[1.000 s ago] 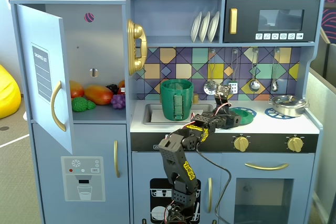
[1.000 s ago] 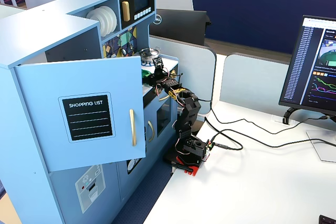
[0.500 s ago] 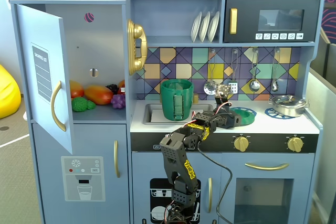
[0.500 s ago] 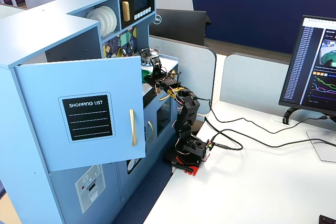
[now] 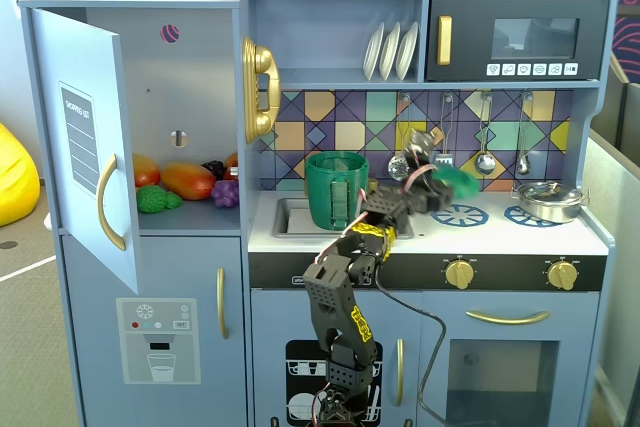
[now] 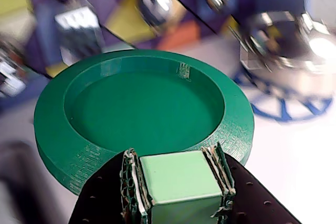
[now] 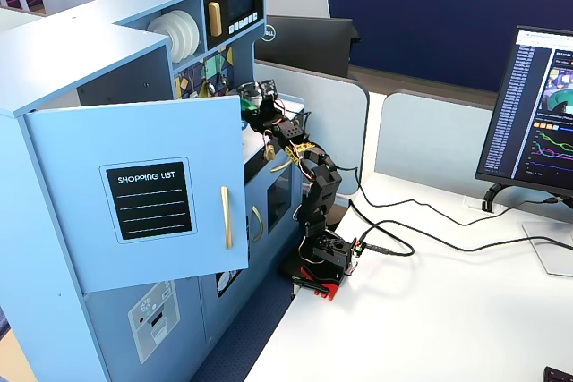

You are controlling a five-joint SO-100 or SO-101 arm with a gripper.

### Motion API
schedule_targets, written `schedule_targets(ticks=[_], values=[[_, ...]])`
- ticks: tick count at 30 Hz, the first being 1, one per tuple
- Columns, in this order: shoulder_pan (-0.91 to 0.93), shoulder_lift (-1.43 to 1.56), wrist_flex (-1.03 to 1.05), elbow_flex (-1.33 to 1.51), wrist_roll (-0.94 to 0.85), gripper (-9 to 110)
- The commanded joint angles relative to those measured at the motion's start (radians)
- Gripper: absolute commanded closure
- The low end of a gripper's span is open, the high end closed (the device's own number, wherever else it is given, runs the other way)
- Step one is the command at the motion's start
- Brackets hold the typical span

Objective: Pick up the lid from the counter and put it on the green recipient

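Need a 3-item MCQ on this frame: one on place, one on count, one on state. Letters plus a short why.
1. Where is the lid?
A. on the burner ring
B. lifted clear of the counter
C. on the green pot

2. How many white plates stand on the shelf?
A. one
B. three
C. five

3. How is the gripper?
A. open
B. shut on the lid's knob
C. out of view

Answers: 1 B, it hangs above the blue burner ring. 2 B, three stand side by side. 3 B, the wrist view shows both fingers pressed on the light-green knob.
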Motion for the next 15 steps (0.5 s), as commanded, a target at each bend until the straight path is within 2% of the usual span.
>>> schedule_targets(ticks=[1, 15], values=[[-0.080, 0.114, 0.086, -0.189, 0.020, 101], [-0.402, 0.163, 0.367, -0.394, -0.114, 101]])
